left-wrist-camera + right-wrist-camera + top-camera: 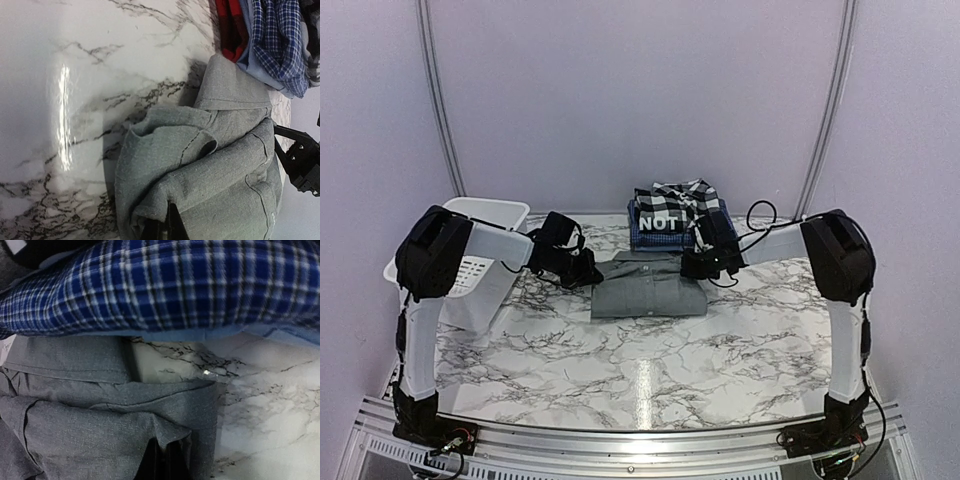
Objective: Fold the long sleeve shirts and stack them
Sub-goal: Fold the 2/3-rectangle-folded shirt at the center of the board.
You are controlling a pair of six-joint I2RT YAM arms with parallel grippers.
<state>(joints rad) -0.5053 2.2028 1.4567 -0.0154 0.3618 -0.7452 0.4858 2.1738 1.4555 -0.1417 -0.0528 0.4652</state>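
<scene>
A folded grey collared shirt [650,285] lies on the marble table in front of a stack of folded shirts [675,215]: blue checked at the bottom, black with white letters, black-and-white plaid on top. My left gripper [592,272] is shut on the grey shirt's left edge; in the left wrist view the grey cloth [210,175] bunches over the left gripper [167,227]. My right gripper [703,265] is shut on its right edge. In the right wrist view the grey fabric [90,410] is pinched in the right gripper [167,462], with the blue checked shirt [175,285] just behind.
A white plastic tub [470,260] stands at the left, close behind the left arm. Red fabric [231,25] shows under the stack in the left wrist view. Purple walls enclose the table [650,375].
</scene>
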